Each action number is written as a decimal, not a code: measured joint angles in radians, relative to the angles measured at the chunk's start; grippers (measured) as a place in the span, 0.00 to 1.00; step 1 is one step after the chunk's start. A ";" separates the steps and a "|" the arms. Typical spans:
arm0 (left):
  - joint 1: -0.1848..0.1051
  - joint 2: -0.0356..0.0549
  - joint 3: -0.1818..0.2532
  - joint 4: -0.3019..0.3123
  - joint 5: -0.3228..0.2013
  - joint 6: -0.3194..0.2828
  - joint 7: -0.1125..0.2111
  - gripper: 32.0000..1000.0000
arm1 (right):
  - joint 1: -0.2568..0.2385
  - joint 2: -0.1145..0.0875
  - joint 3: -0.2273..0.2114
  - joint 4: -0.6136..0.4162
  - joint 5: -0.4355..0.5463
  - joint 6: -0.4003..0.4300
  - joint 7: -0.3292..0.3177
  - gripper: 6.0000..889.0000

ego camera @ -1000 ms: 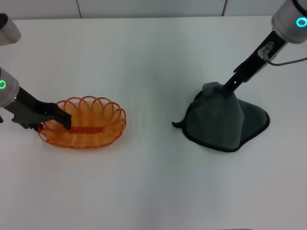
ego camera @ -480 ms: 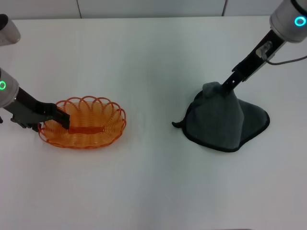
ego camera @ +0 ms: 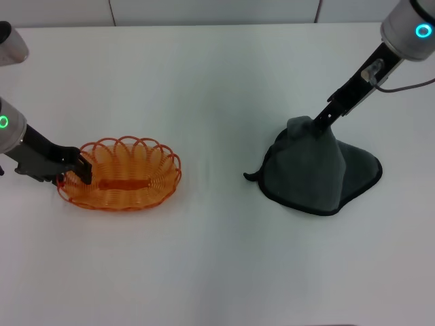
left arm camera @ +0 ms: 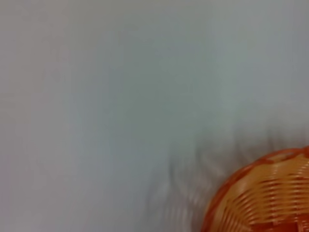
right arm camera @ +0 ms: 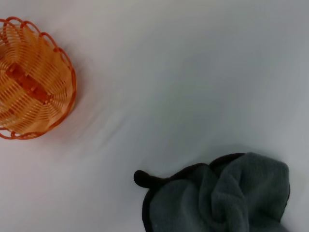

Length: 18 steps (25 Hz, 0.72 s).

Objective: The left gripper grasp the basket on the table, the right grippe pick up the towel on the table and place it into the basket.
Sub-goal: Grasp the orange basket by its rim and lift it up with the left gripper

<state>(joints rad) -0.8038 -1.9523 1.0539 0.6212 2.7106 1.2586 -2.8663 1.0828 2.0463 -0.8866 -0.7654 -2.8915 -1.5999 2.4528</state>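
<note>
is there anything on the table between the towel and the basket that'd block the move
Nothing visible does. Only bare white table lies between the grey towel, pinched at its peak by the right gripper, and the orange basket, held at its rim by the left gripper.
</note>
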 joint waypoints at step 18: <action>-0.001 0.0022 0.002 -0.011 0.024 0.002 0.005 0.10 | 0.004 0.000 0.000 0.000 0.000 0.000 0.000 0.95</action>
<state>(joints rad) -0.8051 -1.9501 1.0554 0.6097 2.7348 1.2607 -2.8616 1.0863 2.0463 -0.8866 -0.7654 -2.8915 -1.5999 2.4528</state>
